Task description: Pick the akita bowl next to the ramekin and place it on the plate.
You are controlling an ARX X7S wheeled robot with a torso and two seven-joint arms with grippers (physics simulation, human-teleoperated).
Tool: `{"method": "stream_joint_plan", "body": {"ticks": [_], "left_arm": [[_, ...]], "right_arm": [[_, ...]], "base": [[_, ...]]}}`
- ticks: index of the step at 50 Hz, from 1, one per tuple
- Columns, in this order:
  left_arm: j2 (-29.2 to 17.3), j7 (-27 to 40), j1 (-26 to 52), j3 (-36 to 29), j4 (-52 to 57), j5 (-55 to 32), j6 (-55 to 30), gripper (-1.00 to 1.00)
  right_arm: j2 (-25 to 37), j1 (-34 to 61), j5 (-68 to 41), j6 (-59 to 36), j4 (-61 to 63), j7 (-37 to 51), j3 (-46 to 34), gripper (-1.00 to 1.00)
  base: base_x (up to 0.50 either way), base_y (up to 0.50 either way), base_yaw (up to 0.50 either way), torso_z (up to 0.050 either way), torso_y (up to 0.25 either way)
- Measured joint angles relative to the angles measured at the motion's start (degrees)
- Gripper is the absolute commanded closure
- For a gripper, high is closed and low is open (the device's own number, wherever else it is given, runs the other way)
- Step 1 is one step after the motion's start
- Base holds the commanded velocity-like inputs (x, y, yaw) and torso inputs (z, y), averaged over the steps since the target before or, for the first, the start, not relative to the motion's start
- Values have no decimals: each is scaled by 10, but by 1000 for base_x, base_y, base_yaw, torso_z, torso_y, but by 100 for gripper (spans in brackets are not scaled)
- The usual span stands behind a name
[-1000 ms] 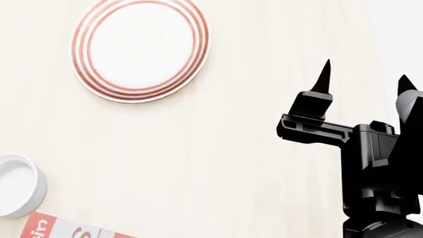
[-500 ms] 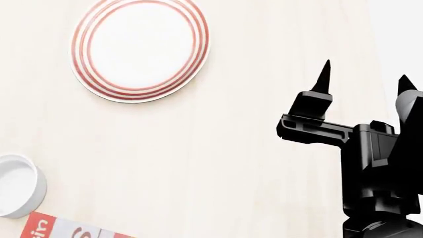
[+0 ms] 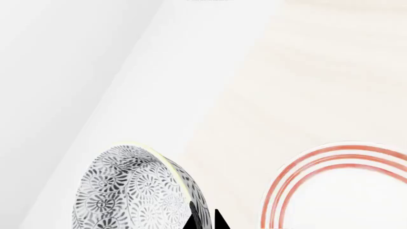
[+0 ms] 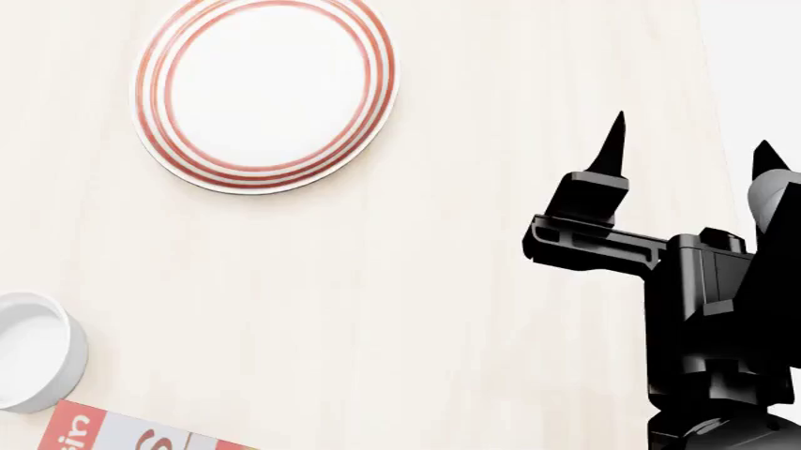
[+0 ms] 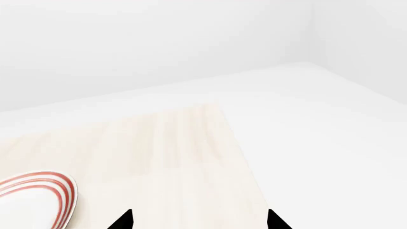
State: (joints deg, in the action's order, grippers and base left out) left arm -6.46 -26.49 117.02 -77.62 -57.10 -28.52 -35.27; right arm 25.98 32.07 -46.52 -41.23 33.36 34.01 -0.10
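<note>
Your left gripper (image 3: pixel 205 220) shows only in the left wrist view, as two black fingertips close together at the frame edge, clamped on the rim of the akita bowl (image 3: pixel 130 188). The bowl is tilted, with its grey-and-white patterned outside facing the camera. In that view the bowl sits beside the plate (image 3: pixel 337 191) but apart from it, with bare tabletop (image 3: pixel 305 81) between them.

Your right gripper (image 4: pixel 688 159) is at the right of the head view, its fingers spread wide apart with nothing between them. The right wrist view shows its two tips (image 5: pixel 124 220) well apart over the tabletop.

In the head view the plate (image 4: pixel 265 89) lies far left of the right gripper. The ramekin (image 4: pixel 32 352) stands at the left edge, just beside a red-and-white box (image 4: pixel 119 429).
</note>
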Motion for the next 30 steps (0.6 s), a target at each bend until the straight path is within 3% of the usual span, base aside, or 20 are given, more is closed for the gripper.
{"method": "stream_joint_plan", "body": {"ticks": [11,30], "left_arm": [[43,-39,-18,-46,-55,-15,51,100],[61,-62,-70,-90,-42,-32,63,100]], "right_arm": [[0,1,0,3,-2,0,-2,-100],[5,5,-14,-7,7,10,2,-100]], "base": [[0,0,0,0,0],[0,0,0,0,1]]}}
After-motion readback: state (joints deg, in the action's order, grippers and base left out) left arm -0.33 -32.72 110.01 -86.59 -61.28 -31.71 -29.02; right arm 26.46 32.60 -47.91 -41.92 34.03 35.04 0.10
